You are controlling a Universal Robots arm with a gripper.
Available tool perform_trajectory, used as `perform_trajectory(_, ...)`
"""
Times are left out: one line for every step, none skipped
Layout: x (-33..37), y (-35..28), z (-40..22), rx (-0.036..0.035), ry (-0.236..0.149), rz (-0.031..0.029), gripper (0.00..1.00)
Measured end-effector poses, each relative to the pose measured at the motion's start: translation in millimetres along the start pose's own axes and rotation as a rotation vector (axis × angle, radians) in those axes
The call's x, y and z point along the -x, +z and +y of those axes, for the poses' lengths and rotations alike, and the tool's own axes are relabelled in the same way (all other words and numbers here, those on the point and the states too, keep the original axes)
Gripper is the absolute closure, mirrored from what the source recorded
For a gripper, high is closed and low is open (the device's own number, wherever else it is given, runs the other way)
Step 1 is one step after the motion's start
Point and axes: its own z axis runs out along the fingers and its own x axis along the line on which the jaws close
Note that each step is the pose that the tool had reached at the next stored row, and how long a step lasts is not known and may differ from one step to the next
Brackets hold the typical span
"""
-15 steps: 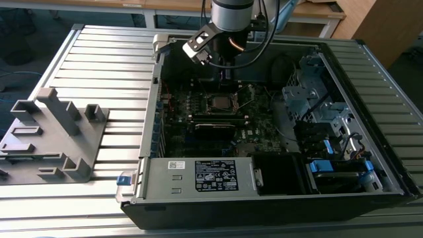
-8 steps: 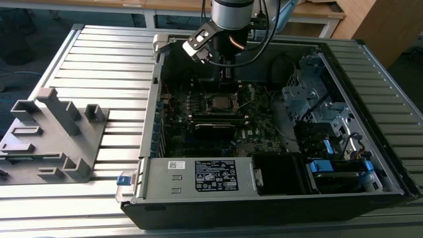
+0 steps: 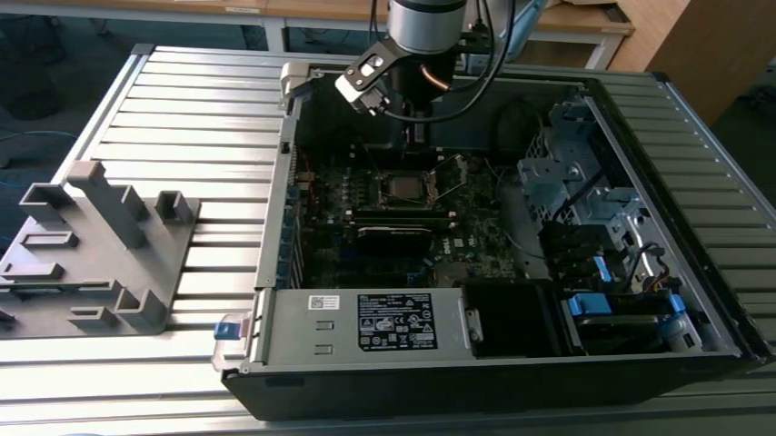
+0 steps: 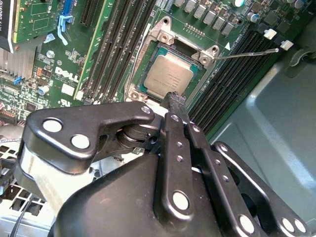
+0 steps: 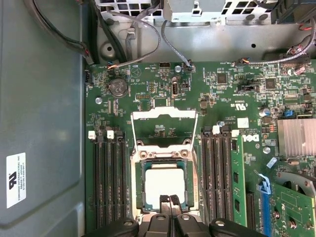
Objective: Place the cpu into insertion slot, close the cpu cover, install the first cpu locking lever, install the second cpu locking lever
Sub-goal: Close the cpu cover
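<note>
**CPU seated in the socket, cover standing open**

The small square cpu with the dull grey metal top (image 5: 165, 181) lies flat inside the insertion slot (image 5: 139, 185), a square socket with a thin metal rim. In the second wrist view the cpu (image 4: 170, 74) sits level in that frame. The thin silvery cpu cover (image 5: 165, 112), a square frame with a window cut through it, is flipped back off the socket, so the green motherboard (image 5: 148, 84) shows through its opening. A thin wire locking lever (image 4: 247, 52) sticks out away from the socket.

The black gripper (image 5: 170, 198) hangs over one edge of the cpu with its fingers pressed together and nothing between them. Whether the tips touch the chip cannot be told.

Long black memory slots (image 5: 106, 182) flank the socket on both sides. The open computer case (image 3: 485, 381) lies on a ribbed aluminium table (image 3: 182, 109). A grey moulded fixture (image 3: 97, 245) stands on the exterior view's left.
</note>
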Motion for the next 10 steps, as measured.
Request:
perform_trajectory(-0.1, 0.1, 1.6, 0.0001, 0.000, 0.0001, 0.89)
perform_trajectory(-0.2, 0.2, 3.0, 0.0000, 0.000, 0.0001, 0.89)
perform_trajectory(-0.2, 0.2, 3.1, 0.0000, 0.000, 0.0001, 0.89)
perform_trajectory(-0.2, 0.2, 3.3, 0.0001, 0.000, 0.0001, 0.89)
perform_trajectory(-0.2, 0.2, 3.5, 0.0001, 0.000, 0.0001, 0.89)
perform_trajectory(-0.2, 0.2, 3.8, 0.0001, 0.000, 0.0001, 0.89)
perform_trajectory(-0.3, 0.3, 4.2, 0.0001, 0.000, 0.0001, 0.89)
perform_trajectory(-0.3, 0.3, 4.8, 0.0001, 0.000, 0.0001, 0.89)
perform_trajectory(-0.3, 0.3, 5.5, 0.0001, 0.000, 0.0001, 0.89)
perform_trajectory(-0.4, 0.4, 6.2, 0.0001, 0.000, 0.0002, 0.89)
